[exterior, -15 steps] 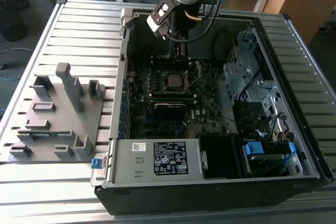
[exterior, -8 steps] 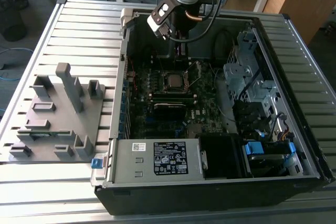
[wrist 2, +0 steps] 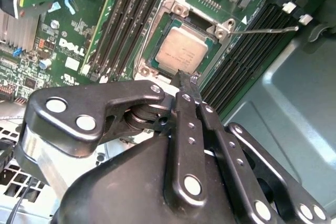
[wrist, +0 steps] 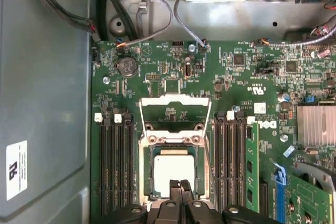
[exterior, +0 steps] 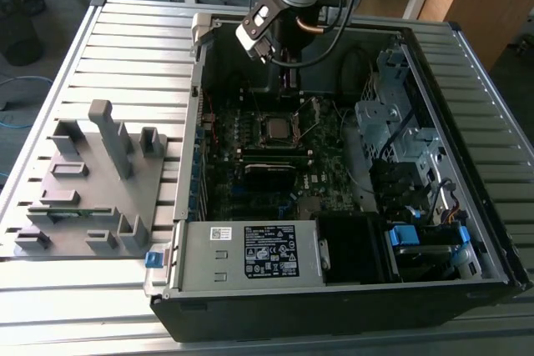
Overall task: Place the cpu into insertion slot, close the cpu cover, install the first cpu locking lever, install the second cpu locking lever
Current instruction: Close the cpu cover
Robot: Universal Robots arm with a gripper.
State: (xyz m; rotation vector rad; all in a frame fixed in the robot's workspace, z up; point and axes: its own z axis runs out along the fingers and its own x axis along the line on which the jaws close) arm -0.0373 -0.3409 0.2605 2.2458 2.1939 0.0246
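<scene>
Your arm came down from above into the open computer case (exterior: 498,231), wrist tipped so the gripper (wrist: 178,186) pointed at the insertion slot (wrist: 147,177) on the green motherboard (wrist: 252,77). In both wrist views its two narrow black fingertips were pressed together with nothing between them, and they hovered above the slot, clear of it. The cpu (wrist: 173,167) lay flat inside the insertion slot, square to it, its dull silver-grey top facing up and bare. The cpu cover (wrist: 176,99) was swung open, lying back on the far side of the slot from the gripper, with the board showing through its square window. A thin wire lever (wrist 2: 262,30) stood out from one corner of the slot, angled away over the long black memory slots (wrist: 114,166) that flank the slot on both sides.
</scene>
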